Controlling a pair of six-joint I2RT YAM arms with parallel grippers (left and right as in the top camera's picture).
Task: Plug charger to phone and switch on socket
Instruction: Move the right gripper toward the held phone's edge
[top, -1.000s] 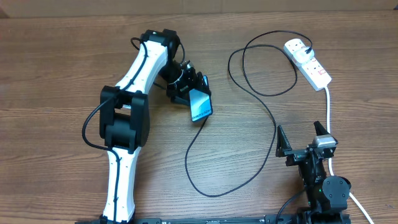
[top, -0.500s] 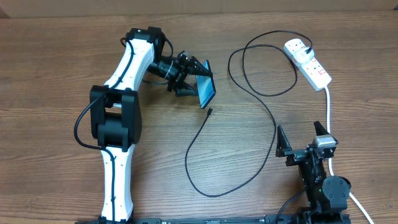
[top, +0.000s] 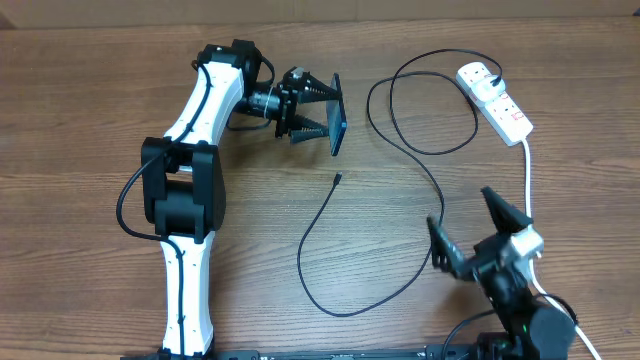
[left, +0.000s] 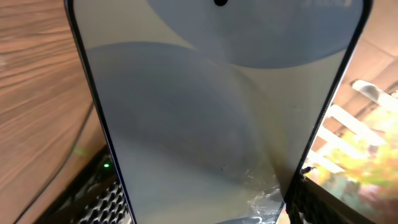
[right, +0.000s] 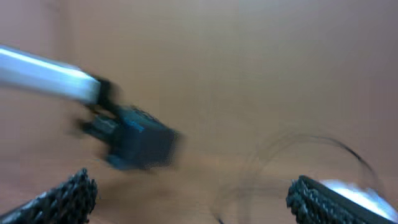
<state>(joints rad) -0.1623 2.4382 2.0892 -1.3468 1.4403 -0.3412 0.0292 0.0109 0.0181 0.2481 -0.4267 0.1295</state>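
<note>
My left gripper (top: 322, 111) is shut on the phone (top: 337, 114) and holds it on edge above the table at the upper middle. The phone's pale screen (left: 211, 112) fills the left wrist view. The charger (top: 425, 180) is a thin black cable looping across the table; its connector tip (top: 337, 180) lies on the wood below the phone, and its plug (top: 492, 77) sits in the socket (top: 496, 99), a white power strip at the upper right. My right gripper (top: 480, 235) is open and empty at the lower right, near the cable. The right wrist view is blurred.
The socket's thick white cord (top: 528, 175) runs down the right side past my right arm. The left arm (top: 200, 120) stretches across the left half of the table. The table's far edge is at the top of the overhead view.
My left gripper has lifted and turned the phone onto its edge, moving it up and right. My right arm has swung and tilted, with its fingers now angled left.
</note>
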